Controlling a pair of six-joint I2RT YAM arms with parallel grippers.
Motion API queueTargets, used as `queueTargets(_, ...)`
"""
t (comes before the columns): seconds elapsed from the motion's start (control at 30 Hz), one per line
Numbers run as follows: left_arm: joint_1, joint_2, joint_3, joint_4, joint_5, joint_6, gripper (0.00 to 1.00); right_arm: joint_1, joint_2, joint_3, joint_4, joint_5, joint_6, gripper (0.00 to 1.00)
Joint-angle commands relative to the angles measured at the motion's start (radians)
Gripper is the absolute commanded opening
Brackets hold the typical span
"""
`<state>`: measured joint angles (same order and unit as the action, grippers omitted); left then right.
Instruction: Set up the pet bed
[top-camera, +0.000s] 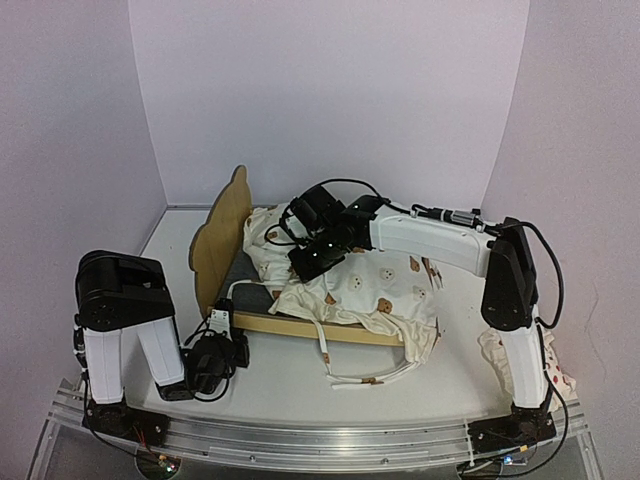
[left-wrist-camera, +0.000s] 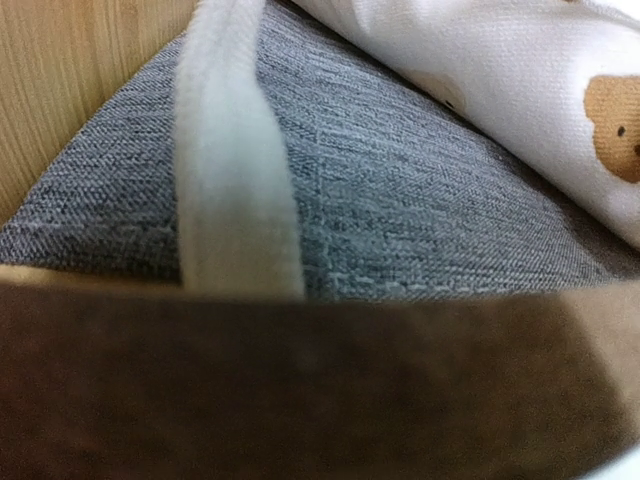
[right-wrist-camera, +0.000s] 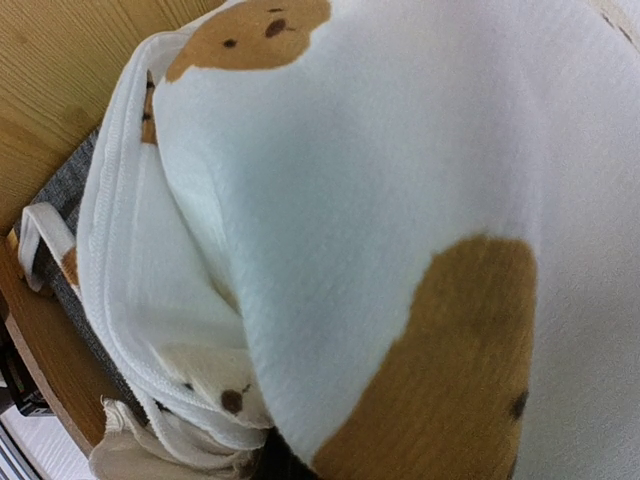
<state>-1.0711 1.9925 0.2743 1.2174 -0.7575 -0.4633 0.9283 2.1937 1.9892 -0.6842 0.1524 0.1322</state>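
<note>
One pet bed (top-camera: 222, 235) on table (top-camera: 300, 385): plywood, scalloped headboard. Grey base weave (left-wrist-camera: 400, 200) clear only from left wrist. Left gripper (top-camera: 225, 318) at rail, right gripper (top-camera: 310, 262) on cushion (top-camera: 385, 285); grip of both impossible to tell.

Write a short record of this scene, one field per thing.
pet bed: headboard at left, grey base partly bare
cushion: draped over the bed, spilling past its near side
tie: one lies across the grey base
pillow: off the bed, by the right arm's base
left jaws: at the bed's near left corner; state unclear
right jaws: on the cushion; state unclear
</note>
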Motion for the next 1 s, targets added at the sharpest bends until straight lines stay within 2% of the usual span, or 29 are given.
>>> queueTargets(0.0,0.013,-0.088,-0.025,-0.147,0.070,-0.008,0.00,-0.013,-0.002,-0.002,-0.038,0.020,0.000,0.00)
queueTargets(0.17,-0.010,-0.246,-0.076,-0.302,0.133,-0.070,0.00,-0.013,-0.019,-0.009,-0.038,0.016,0.001,0.00)
queueTargets(0.4,-0.112,-0.460,-0.061,-0.625,0.057,-0.176,0.00,-0.013,-0.025,0.016,-0.038,-0.011,-0.001,0.00)
queueTargets(0.63,-0.165,-0.630,-0.029,-0.888,0.026,-0.287,0.00,-0.012,-0.022,0.043,-0.038,-0.054,0.008,0.00)
queueTargets(0.97,-0.227,-0.803,0.061,-1.239,0.161,-0.367,0.00,0.014,0.021,0.146,-0.039,-0.142,0.024,0.00)
